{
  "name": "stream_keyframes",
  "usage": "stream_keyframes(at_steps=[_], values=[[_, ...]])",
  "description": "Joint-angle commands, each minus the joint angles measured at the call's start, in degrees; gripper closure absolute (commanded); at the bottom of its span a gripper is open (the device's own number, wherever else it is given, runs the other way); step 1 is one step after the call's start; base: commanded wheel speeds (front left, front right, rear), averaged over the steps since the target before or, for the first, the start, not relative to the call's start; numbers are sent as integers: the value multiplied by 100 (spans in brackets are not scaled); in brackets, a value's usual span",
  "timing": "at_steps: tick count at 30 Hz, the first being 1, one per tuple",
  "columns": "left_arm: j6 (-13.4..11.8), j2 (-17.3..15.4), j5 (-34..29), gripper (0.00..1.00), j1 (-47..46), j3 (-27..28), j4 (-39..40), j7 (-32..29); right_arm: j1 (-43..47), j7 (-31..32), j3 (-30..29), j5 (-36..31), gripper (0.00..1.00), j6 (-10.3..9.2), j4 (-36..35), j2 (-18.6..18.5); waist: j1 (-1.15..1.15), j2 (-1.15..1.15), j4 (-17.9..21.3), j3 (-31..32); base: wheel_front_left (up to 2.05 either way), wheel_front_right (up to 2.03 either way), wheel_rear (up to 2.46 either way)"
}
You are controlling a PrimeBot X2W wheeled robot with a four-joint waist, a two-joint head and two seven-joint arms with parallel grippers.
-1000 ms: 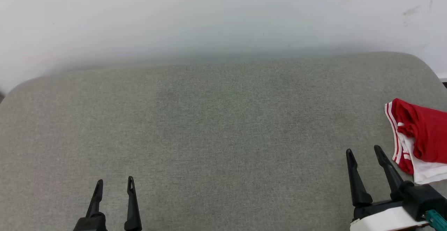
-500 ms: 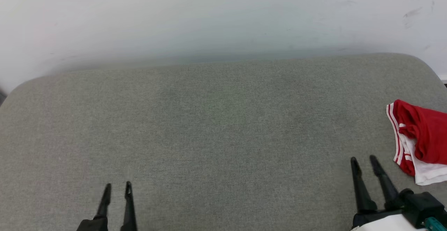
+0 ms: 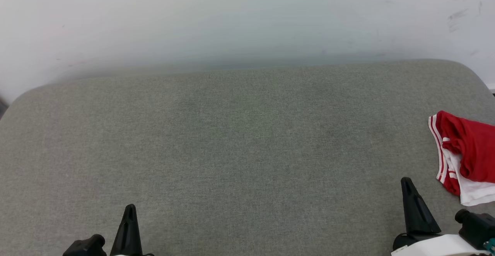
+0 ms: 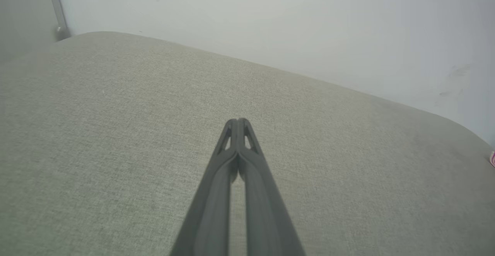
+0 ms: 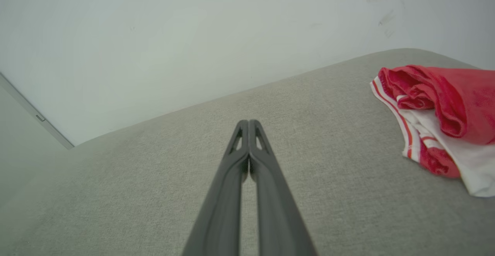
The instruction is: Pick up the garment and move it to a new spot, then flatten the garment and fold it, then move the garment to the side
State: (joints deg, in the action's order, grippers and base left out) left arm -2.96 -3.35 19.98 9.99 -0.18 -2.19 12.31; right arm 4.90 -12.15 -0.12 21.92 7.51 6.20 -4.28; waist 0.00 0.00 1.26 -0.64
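Observation:
The garment [image 3: 466,153], red with white parts and red-and-white striped trim, lies bunched at the right edge of the grey cushion [image 3: 247,144], partly cut off by the head view's border. In the right wrist view the garment [image 5: 441,116] sits to the right of my fingers, apart from them. My right gripper [image 3: 407,184] is shut with nothing in it, low at the right, a short way left of the garment. My left gripper [image 3: 130,209] is shut and empty at the lower left. The wrist views show the left gripper [image 4: 238,121] and the right gripper [image 5: 248,122] with tips pressed together.
The grey cushion runs back to a pale wall [image 3: 232,20]. Its corners are rounded at the far left and far right. A thin metal rail [image 4: 56,8] stands beyond the cushion's far left corner. A wide stretch of bare fabric lies between the two grippers.
Both grippers have gone from open to shut, with nothing between the fingers. Both have drawn back toward the bottom of the head view. The garment has stayed in place.

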Motion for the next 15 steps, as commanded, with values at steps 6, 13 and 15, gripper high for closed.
stream_keyframes(at_steps=[6,13,15], values=[[131,-80,783,100,-275,4,-72,-126,-260,139,-28,757,100,-1,9,-56,0,0,-7,3,0,0,0],[231,-112,1498,100,-426,12,-204,-260,-352,284,-51,1439,100,-1,85,-68,0,0,-15,6,0,0,0],[258,-120,1690,100,-464,15,-238,-297,-376,324,-58,1618,100,-1,107,-71,0,0,-17,7,0,0,0]])
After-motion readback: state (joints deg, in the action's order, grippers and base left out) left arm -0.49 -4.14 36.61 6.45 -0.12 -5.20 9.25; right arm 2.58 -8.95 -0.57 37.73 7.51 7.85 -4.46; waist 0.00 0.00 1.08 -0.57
